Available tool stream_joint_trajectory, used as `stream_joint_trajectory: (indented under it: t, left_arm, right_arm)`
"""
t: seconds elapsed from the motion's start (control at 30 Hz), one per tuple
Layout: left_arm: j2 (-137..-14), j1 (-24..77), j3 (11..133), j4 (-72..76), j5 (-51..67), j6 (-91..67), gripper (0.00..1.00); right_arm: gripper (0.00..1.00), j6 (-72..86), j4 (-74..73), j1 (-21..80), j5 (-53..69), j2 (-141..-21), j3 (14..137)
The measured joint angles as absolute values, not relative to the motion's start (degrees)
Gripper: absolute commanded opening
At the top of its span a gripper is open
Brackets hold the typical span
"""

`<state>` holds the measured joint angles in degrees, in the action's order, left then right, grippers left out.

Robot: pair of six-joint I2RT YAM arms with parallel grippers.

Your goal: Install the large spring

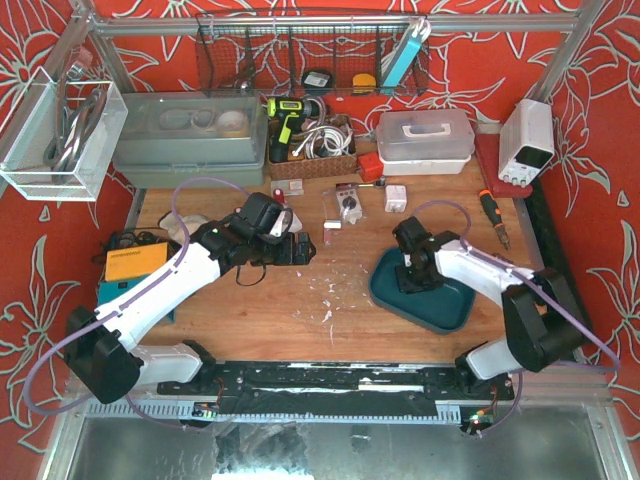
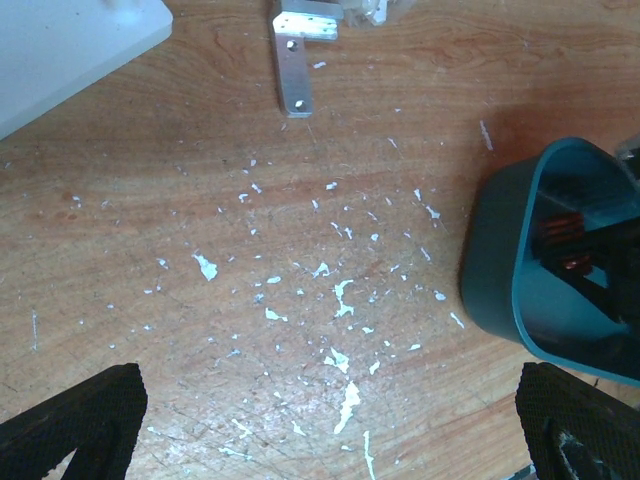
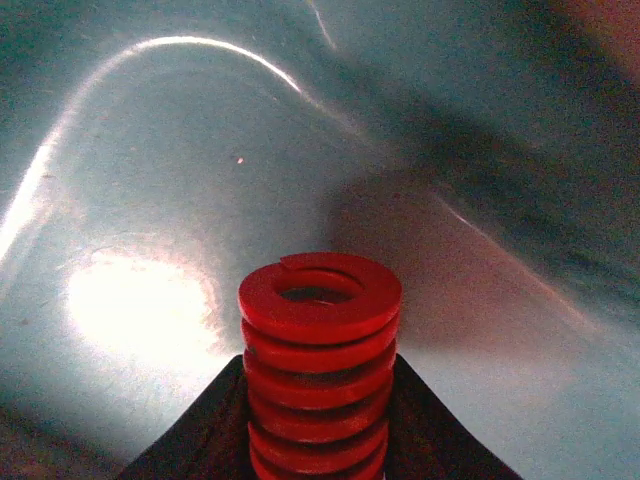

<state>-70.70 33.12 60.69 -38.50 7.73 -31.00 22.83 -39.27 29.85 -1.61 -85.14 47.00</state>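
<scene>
A large red coil spring (image 3: 318, 360) sits between the black fingers (image 3: 205, 435) of my right gripper (image 3: 318, 430), which is shut on it inside the teal tray (image 3: 150, 150). In the top view my right gripper (image 1: 412, 268) is down in the teal tray (image 1: 445, 310) at centre right. My left gripper (image 1: 270, 245) hovers over the wooden table at centre left. In the left wrist view its fingertips (image 2: 75, 425) stand wide apart with nothing between them. The tray (image 2: 500, 270) shows at the right edge of that view.
A metal bracket (image 2: 295, 60) and a small packet (image 1: 347, 203) lie further back. An orange box (image 1: 135, 262) is at the left. Bins, a white box (image 1: 425, 140) and a power supply (image 1: 525, 140) line the back. White flecks (image 2: 340, 300) dot the wood.
</scene>
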Motion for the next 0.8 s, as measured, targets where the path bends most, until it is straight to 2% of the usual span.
stream_joint_trajectory:
  t: [0.33, 0.43, 0.57, 0.8]
  left_arm:
    - [-71.7, 33.1, 64.6, -40.4, 4.4, -31.6, 1.00]
    - [-71.7, 33.1, 66.3, -40.3, 4.6, -31.6, 0.93]
    - [-71.7, 33.1, 66.8, -38.4, 8.1, -32.1, 0.79]
    - [-71.9, 33.2, 66.4, -32.7, 18.5, -33.9, 0.71]
  right_arm:
    - [0.05, 21.6, -41.3, 29.9, -0.3, -69.1, 47.2]
    - [0.00, 21.1, -40.5, 30.2, 1.7, -63.5, 47.2]
    - [0.00, 19.1, -37.1, 31.7, 3.8, -56.8, 47.2]
    - [0.00, 15.5, -29.9, 37.4, 4.4, -53.1, 44.4]
